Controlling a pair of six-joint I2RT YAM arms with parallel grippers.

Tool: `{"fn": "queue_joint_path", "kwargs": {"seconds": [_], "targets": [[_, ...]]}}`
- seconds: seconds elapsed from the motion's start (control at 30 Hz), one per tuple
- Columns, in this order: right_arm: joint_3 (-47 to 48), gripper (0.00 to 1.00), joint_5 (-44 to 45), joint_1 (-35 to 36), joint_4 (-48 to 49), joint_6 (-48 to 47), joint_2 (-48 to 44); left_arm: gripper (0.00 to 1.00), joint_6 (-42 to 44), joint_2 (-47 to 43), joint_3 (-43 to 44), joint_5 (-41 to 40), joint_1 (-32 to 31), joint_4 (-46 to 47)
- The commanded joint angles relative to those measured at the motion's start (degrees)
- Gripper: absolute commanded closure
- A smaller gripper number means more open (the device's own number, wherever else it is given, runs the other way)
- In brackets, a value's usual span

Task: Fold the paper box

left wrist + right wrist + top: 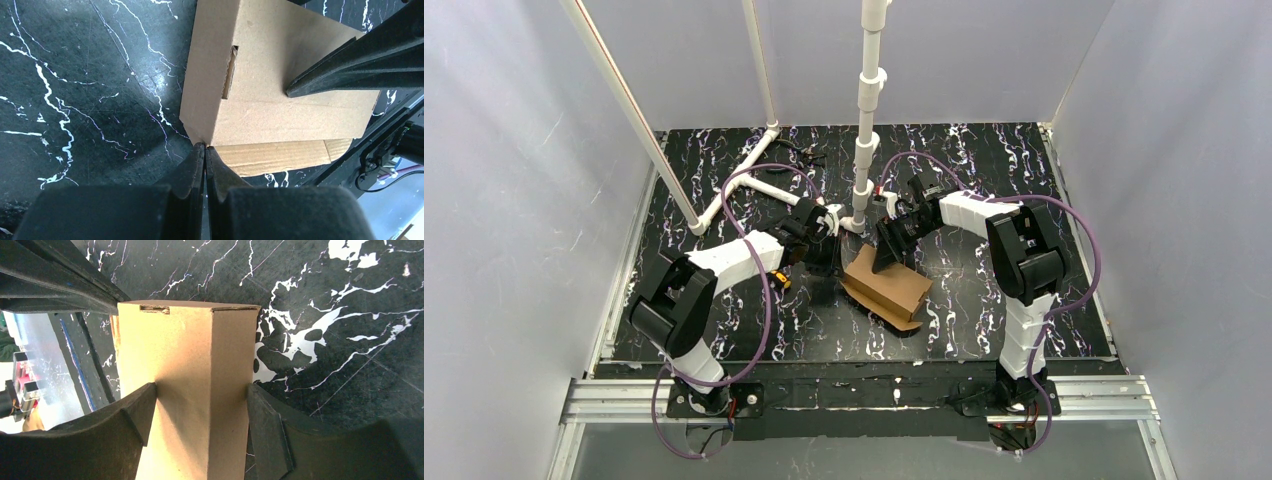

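Note:
The paper box [889, 285] is a small brown cardboard box on the black marbled table, with one flap [280, 155] lying flat at its near side. In the right wrist view the box [190, 340] stands between my right gripper's [200, 390] fingers, which press on its two opposite sides. My right gripper [889, 255] comes down on the box's far end. My left gripper [205, 147] is shut with nothing in it, and its tips touch the lower left corner of the box [280, 65]. From above, the left gripper [827, 272] sits just left of the box.
A white pipe post [864, 120] rises behind the box, and white pipes [744, 185] lie at the back left. A small yellow object [781, 280] lies by the left arm. Grey walls close in both sides. A metal rail [854, 395] runs along the front edge.

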Motion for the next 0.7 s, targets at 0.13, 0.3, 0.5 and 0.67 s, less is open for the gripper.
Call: {"fn": "queue_joint_path", "kwargs": {"seconds": [0.13, 0.3, 0.5, 0.67], "targets": [[-1.0, 0.27, 6.6, 2.0, -1.3, -3.4, 1.4, 1.0, -5.1, -1.8, 0.9, -0.6, 0.0, 5.3], [-0.6, 0.24, 7.1, 1.9, -1.4, -3.5, 0.5, 0.96, -6.1, -4.9, -1.0, -1.3, 0.1, 4.9], [-0.4, 0.21, 7.0, 1.6, -1.5, -3.4, 0.3, 0.83, -7.3, -9.3, -3.8, -2.5, 0.2, 5.1], [-0.1, 0.18, 6.5, 1.4, -1.6, -3.4, 0.0, 0.78, -7.8, -13.2, -5.8, -4.1, 0.3, 4.5]]}}
